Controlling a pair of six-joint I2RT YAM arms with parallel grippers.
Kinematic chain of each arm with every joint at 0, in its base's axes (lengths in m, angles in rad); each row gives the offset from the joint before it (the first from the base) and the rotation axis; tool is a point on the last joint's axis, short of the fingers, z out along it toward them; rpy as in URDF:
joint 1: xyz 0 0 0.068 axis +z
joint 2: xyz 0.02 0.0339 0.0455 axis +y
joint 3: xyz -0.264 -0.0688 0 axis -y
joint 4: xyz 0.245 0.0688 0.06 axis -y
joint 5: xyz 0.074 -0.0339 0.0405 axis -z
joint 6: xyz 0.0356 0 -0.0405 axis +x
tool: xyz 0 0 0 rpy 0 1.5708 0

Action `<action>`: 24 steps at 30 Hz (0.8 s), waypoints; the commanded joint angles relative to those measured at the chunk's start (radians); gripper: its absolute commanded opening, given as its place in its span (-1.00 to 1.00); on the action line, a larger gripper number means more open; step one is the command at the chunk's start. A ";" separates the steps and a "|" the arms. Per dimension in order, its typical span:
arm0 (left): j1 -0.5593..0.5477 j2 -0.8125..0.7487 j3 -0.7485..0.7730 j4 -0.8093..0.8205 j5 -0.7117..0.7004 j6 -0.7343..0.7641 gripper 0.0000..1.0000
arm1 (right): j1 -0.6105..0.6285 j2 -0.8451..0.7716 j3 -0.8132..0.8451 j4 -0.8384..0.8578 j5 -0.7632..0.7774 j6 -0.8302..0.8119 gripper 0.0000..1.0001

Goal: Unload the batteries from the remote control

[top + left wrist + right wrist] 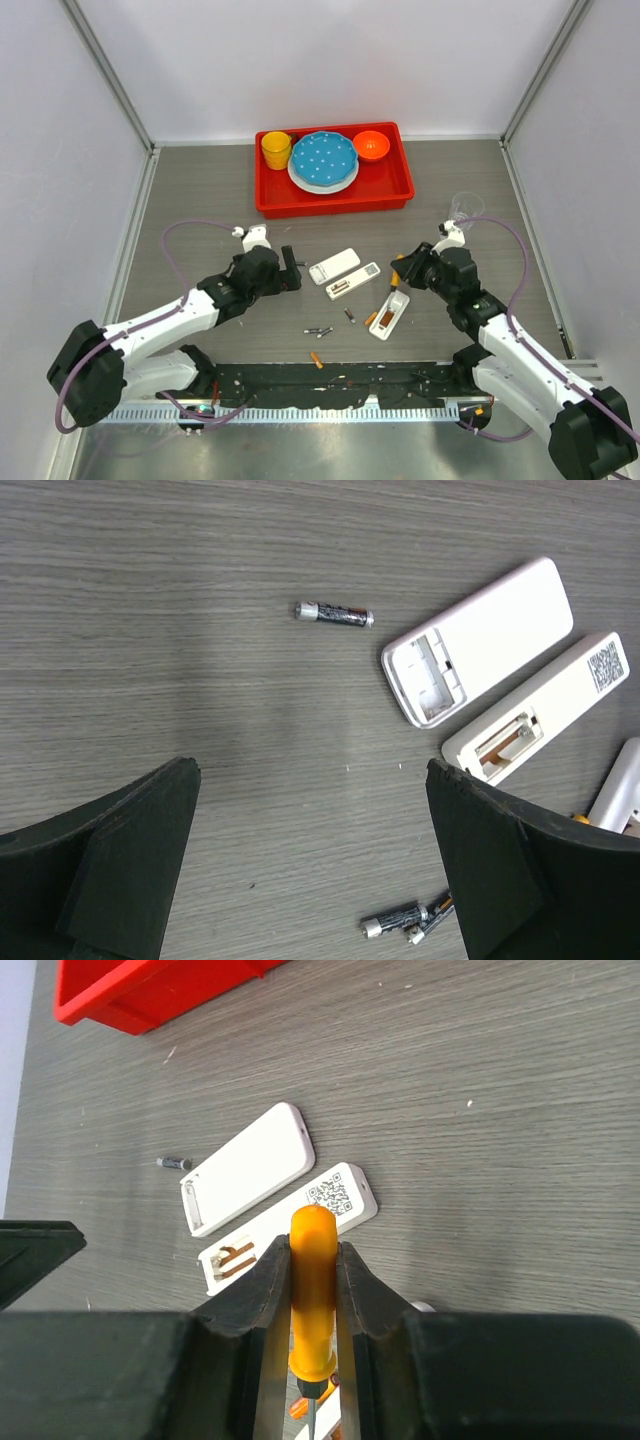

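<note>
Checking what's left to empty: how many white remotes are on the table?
3. Two lie side by side in the middle: the upper remote and the lower remote. The third remote lies to their lower right in the top view. None looks hidden.

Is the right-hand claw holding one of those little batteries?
No, the right gripper is shut on the orange-handled screwdriver.

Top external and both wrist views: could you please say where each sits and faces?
Top external: above and behind, looking down on table; left arm, right arm show.
Left wrist: on left arm, looking down; open left hand shows.
Right wrist: on right arm, looking down; right hand grips screwdriver.
Both wrist views show QR-labelled remote.
</note>
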 commanded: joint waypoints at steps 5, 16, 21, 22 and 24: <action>0.029 0.027 0.075 -0.052 0.035 -0.012 0.99 | 0.001 0.123 0.053 0.073 0.058 0.023 -0.95; 0.029 -0.016 0.066 -0.024 0.118 0.013 1.00 | 0.001 0.312 0.042 0.254 0.064 0.102 -0.21; 0.030 -0.034 0.020 0.034 0.176 0.017 0.99 | 0.001 0.309 0.056 0.254 0.038 0.101 0.41; 0.029 -0.036 0.014 0.041 0.193 0.019 0.99 | 0.001 0.297 0.054 0.252 0.036 0.101 0.53; 0.029 -0.042 -0.003 0.070 0.202 0.023 0.99 | 0.000 0.259 0.043 0.249 0.041 0.095 0.63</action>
